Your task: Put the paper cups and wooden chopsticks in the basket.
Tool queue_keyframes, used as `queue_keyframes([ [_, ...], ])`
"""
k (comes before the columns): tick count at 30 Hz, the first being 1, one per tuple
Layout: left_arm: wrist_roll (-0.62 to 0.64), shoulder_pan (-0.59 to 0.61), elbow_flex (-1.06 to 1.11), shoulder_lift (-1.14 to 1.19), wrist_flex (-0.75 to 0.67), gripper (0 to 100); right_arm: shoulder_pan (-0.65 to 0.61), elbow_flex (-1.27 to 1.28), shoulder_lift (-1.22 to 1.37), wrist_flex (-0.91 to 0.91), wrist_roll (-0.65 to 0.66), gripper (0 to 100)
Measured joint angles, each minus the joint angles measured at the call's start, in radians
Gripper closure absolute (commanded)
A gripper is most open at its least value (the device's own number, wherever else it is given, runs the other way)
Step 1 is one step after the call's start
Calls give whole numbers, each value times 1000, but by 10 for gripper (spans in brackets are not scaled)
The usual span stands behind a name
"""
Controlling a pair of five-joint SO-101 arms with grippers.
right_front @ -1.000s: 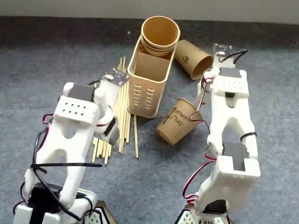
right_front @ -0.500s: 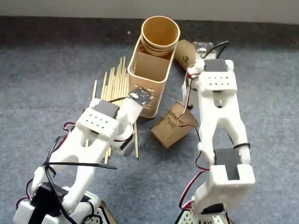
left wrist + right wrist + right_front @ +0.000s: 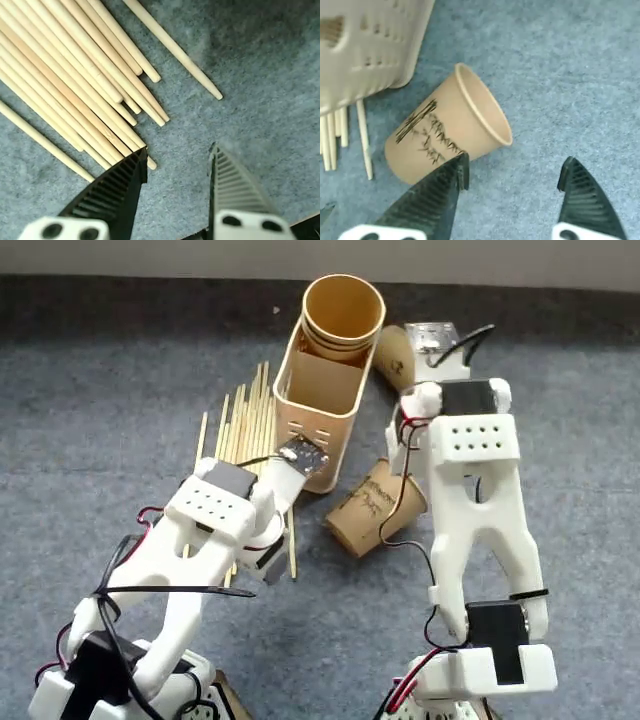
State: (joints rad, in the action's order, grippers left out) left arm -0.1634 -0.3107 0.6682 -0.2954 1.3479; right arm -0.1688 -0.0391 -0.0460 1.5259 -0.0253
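Under your left arm, the left gripper (image 3: 178, 150) hangs with its ribbed black jaws apart above the grey felt-like mat (image 3: 260, 75). It sits just beside the tips of the round pale wooden chopsticks (image 3: 75, 75), which lie in a loose bundle along the basket's side. Your right gripper (image 3: 516, 161) is likewise spread wide, above the rim end of the tan paper cup lying on its side (image 3: 450, 135). That cup carries dark brush-style marks, too stylised to read. Beyond stands the tall beige slotted plastic basket (image 3: 318, 430), upright, with a stack of tan paper cups (image 3: 343, 310) at its far end. Another tan cup (image 3: 398, 355) lies on its side beside the basket, farther back.
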Motion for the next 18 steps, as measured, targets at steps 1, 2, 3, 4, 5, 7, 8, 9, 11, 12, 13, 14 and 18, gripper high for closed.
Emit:
queue_keyframes([
  [1,0,-3,3,0,0,780,9,29,0,-46,0,713],
  [2,0,-5,6,0,0,780,12,55,0,-94,-5,713],
  [3,0,-5,6,-2,0,780,11,80,0,-140,-17,713],
  [4,0,-5,6,-3,0,780,9,103,0,-181,-35,713],
  [5,0,-3,6,-3,0,780,9,126,0,-222,-48,713],
  [7,0,-2,9,-3,0,780,12,176,0,-299,-60,713],
  [8,0,-3,9,-3,0,780,12,207,0,-328,-61,713],
  [9,0,-3,9,-3,0,780,12,238,0,-351,-61,713],
  [11,0,-5,9,-3,0,780,14,285,0,-387,-61,713],
  [12,0,-5,9,-3,0,780,17,307,0,-399,-61,713],
  [13,0,-3,9,-3,-9,780,18,325,0,-408,-61,713],
  [14,0,-9,11,-3,-23,780,20,341,0,-416,-61,713],
  [18,0,-69,34,-3,-98,780,15,394,0,-410,-61,713],
])
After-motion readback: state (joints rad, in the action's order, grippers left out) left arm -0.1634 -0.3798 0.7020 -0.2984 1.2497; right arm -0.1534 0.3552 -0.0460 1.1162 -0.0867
